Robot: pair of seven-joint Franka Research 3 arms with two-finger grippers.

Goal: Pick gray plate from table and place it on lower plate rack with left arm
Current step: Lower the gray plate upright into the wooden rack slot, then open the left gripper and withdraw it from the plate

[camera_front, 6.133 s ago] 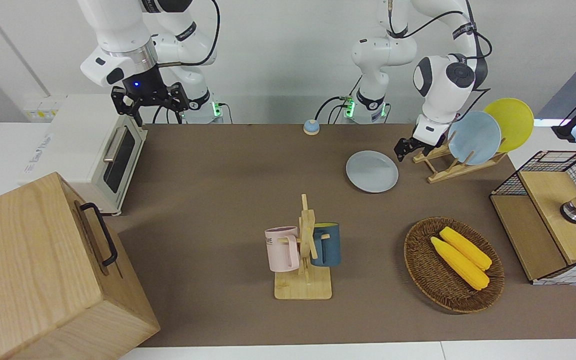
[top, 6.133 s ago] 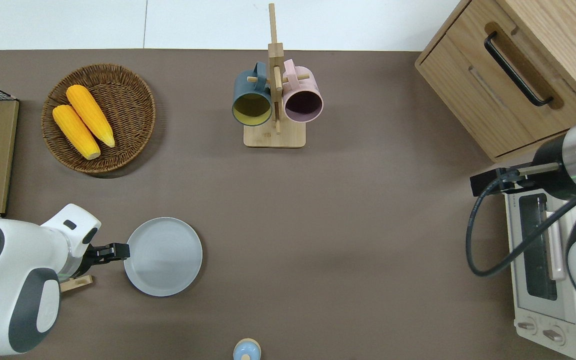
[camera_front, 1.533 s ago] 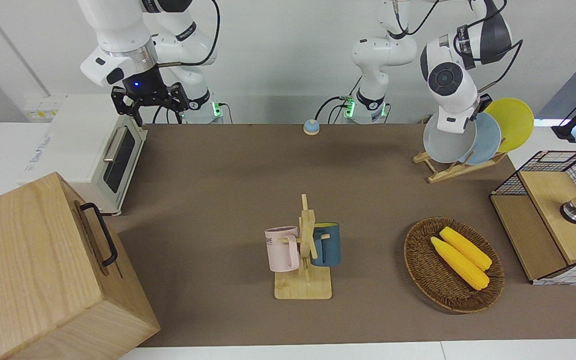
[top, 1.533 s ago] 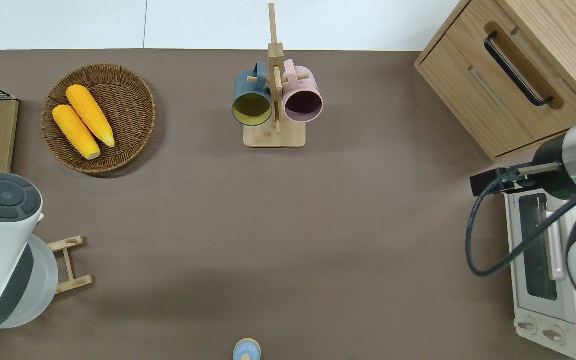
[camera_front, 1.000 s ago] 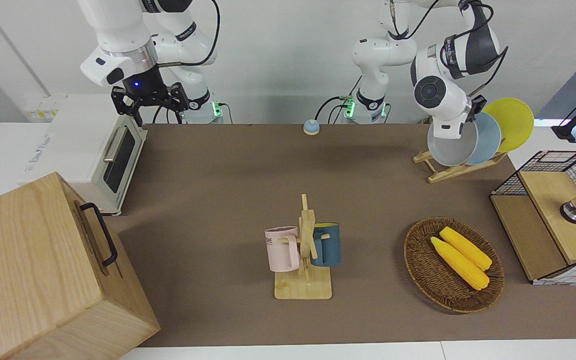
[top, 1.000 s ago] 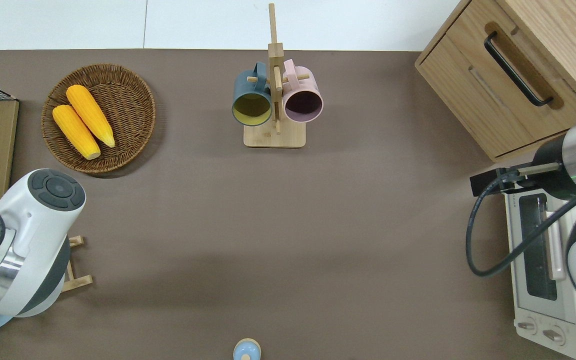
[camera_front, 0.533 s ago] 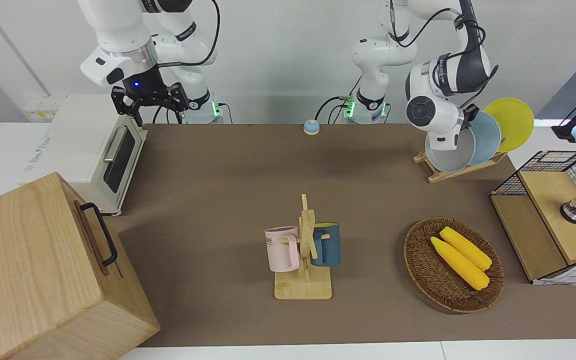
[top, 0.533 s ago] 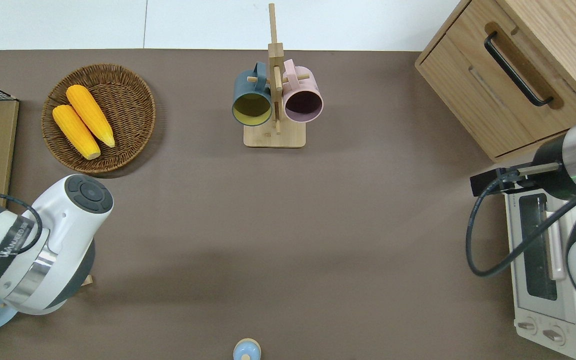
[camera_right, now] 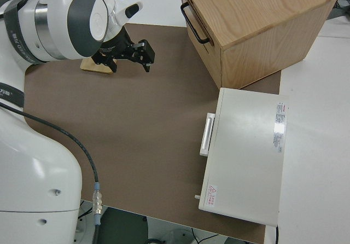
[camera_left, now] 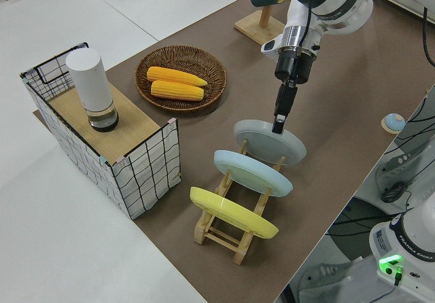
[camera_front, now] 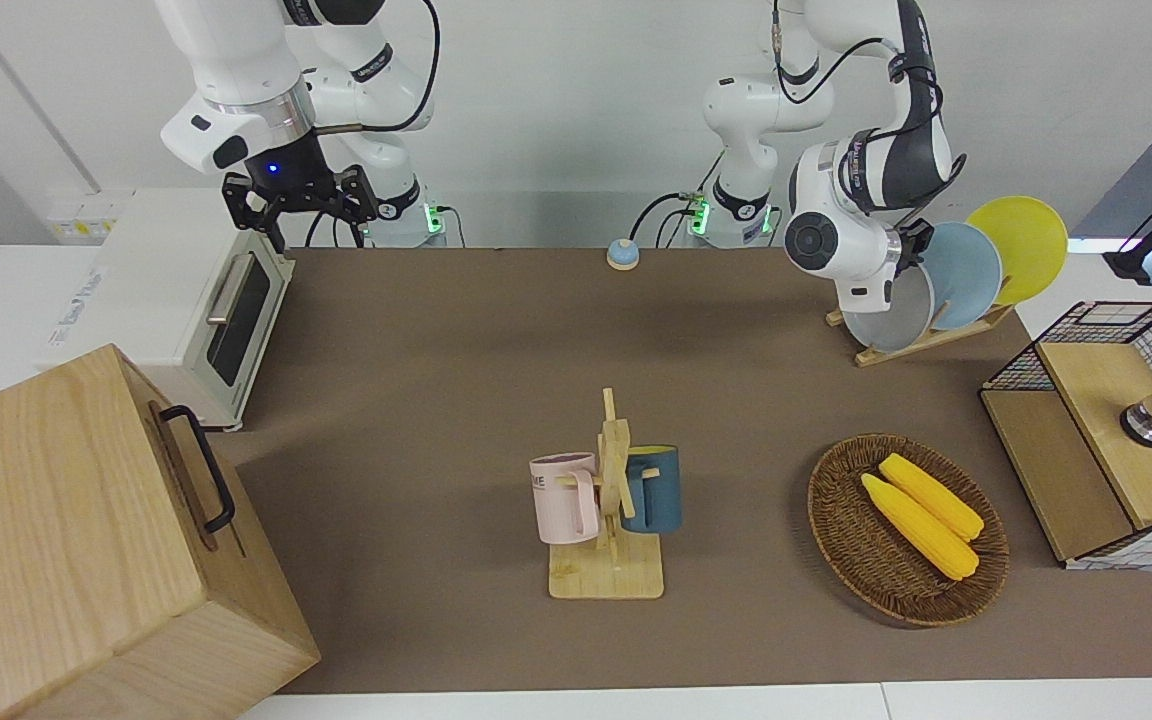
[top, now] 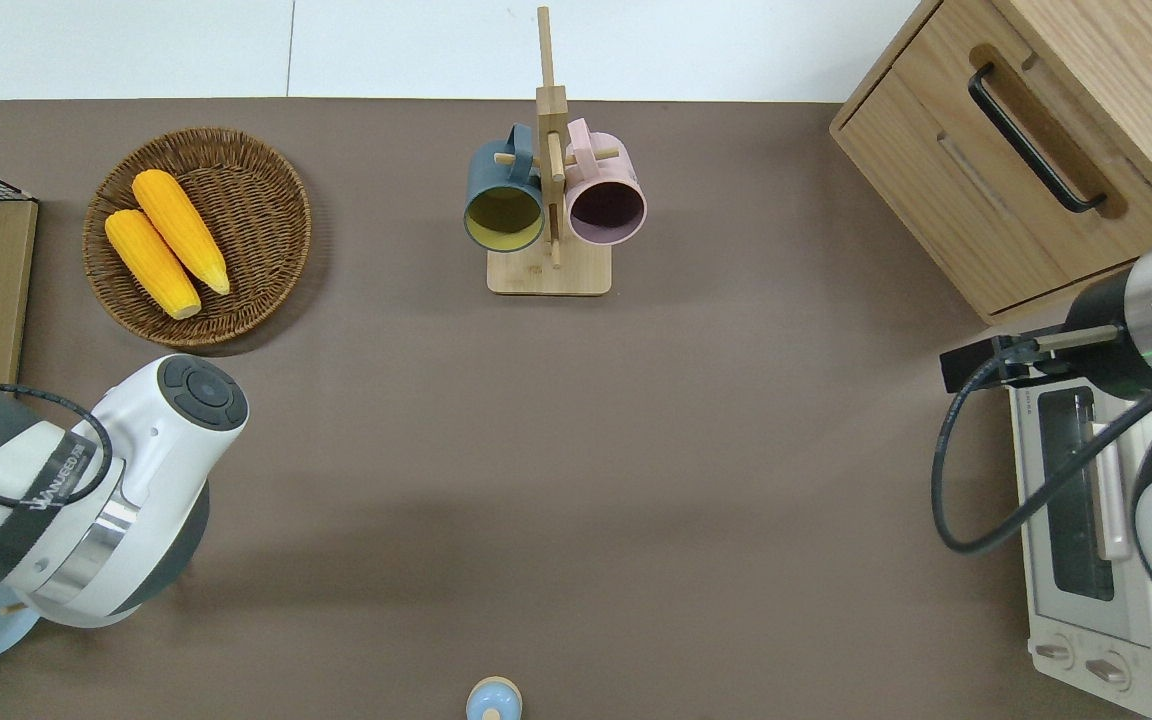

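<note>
The gray plate point(camera_front: 886, 320) point(camera_left: 262, 138) stands tilted in the end slot of the lower plate rack point(camera_front: 921, 340) point(camera_left: 219, 238), the slot toward the right arm's end of the table point(camera_front: 436, 400). It leans beside the light blue plate point(camera_left: 251, 172), and the yellow plate point(camera_left: 231, 211) is one slot further. My left gripper point(camera_left: 278, 123) reaches in from the side, tilted well over, and is shut on the gray plate's upper rim. In the overhead view the left arm hides the gray plate and the rack. The right gripper point(camera_front: 301, 200) is parked and open.
A wicker basket point(camera_front: 841, 540) with two corn cobs and a wire-mesh box point(camera_front: 1096, 430) lie farther from the robots than the rack. A mug stand point(camera_front: 608, 500) is mid-table. A toaster oven point(camera_front: 196, 300) and wooden cabinet point(camera_front: 86, 540) fill the right arm's end.
The gray plate, flat on the table six seconds ago, was lifted. Over the last second the left arm lowered it into the rack's end slot. The right arm has not moved.
</note>
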